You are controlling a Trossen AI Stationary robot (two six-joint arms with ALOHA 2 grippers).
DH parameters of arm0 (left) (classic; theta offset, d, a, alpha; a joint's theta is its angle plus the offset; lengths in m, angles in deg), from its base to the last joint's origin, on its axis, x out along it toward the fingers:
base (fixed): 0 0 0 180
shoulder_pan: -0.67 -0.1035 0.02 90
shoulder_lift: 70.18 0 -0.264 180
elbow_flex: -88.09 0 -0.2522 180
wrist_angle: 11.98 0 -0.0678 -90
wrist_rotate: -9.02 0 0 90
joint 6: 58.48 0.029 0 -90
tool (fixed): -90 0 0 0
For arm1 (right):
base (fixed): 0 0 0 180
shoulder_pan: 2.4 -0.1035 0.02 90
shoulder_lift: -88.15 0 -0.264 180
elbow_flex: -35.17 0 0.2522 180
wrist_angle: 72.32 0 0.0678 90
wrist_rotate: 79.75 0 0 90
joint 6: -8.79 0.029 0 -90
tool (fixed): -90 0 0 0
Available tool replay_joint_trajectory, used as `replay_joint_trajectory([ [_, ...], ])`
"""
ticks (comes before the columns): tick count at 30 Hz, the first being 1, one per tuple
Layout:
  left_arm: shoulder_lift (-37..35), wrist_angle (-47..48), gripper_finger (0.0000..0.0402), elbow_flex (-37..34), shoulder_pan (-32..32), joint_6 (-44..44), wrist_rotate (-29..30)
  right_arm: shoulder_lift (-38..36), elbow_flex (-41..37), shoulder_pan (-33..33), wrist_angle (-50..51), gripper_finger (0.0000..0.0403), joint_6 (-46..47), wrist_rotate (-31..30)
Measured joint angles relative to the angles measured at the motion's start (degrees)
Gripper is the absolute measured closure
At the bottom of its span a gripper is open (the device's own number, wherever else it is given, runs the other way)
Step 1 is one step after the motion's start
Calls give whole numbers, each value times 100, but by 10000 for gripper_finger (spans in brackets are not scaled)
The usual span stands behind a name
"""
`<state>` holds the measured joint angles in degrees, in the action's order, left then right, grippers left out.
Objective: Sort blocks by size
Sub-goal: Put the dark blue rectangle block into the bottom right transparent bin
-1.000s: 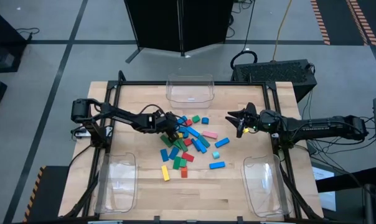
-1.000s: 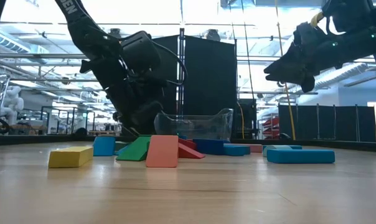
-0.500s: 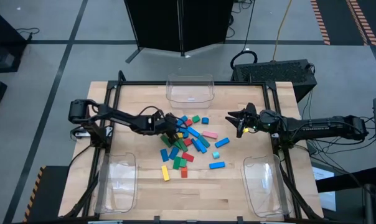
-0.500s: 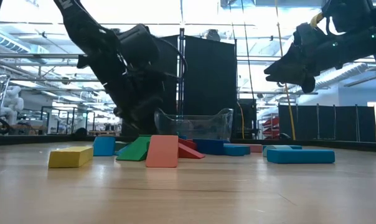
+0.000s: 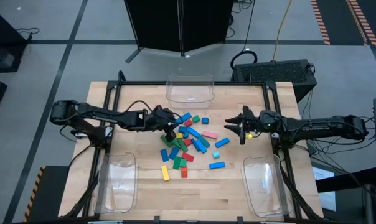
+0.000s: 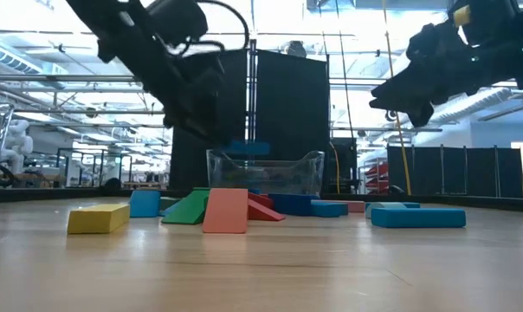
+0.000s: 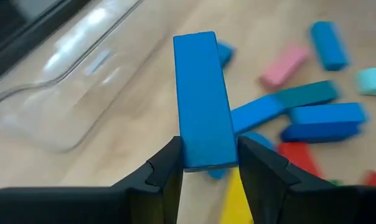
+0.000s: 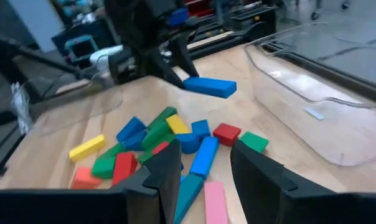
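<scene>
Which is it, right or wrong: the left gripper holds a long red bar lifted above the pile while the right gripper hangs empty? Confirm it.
Wrong on the colour. The left gripper holds a long blue bar, not a red one, as the left wrist view shows. It is lifted above the pile, and the right gripper hangs empty.

Wooden table (image 5: 238, 186), light plank top, bordered by a black metal frame (image 5: 191, 83). Three clear plastic bins on it: one at the far edge, centre (image 5: 189, 88); one at the near left corner (image 5: 116, 182); one at the near right corner (image 5: 264, 185). Off the table: grey floor, a black case (image 5: 281, 73) behind the far right corner, a yellow cable (image 5: 281, 31) and a dark cabinet (image 5: 178, 25) beyond the far edge.
</scene>
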<state>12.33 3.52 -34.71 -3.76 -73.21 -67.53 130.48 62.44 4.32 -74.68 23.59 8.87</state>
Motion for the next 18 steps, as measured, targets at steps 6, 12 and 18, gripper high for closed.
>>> replay_joint_trajectory([
  [6,-180,-142,263,2,91,33,-787,155,186,-636,-40,262,-1036,-7],
  [12,-21,-161,263,297,194,-245,-1232,1002,885,-1353,208,243,-2088,-520],
  [18,109,-125,263,692,271,-301,-1691,1996,1634,-1759,554,218,-3075,-2008],
])
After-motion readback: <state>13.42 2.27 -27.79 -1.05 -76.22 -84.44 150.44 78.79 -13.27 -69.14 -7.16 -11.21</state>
